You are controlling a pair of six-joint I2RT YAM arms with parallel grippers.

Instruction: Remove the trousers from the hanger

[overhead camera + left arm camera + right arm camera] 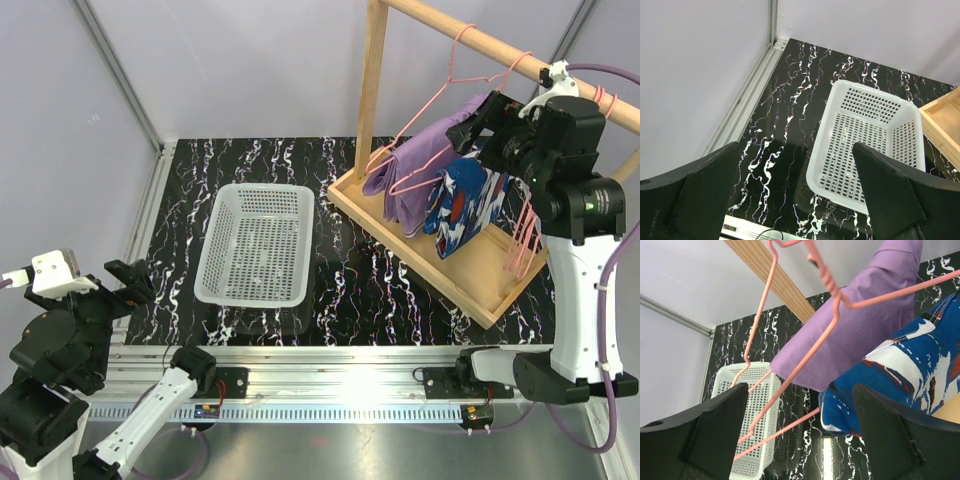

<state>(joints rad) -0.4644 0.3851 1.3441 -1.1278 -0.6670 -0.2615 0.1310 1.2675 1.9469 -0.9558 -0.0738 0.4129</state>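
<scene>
Lilac-purple trousers [415,165]: plain, soft, folded over pink wire hanger [827,279], hanging limp. Royal blue trousers [462,195]: white and red patches, draped just right of lilac pair, touching it, hanging slightly lower.

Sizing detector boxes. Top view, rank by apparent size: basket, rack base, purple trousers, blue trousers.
1. rack base
2. basket
3. purple trousers
4. blue trousers
The last two are unsure: both hang nearer the camera, and the right arm hides part of each.
</scene>
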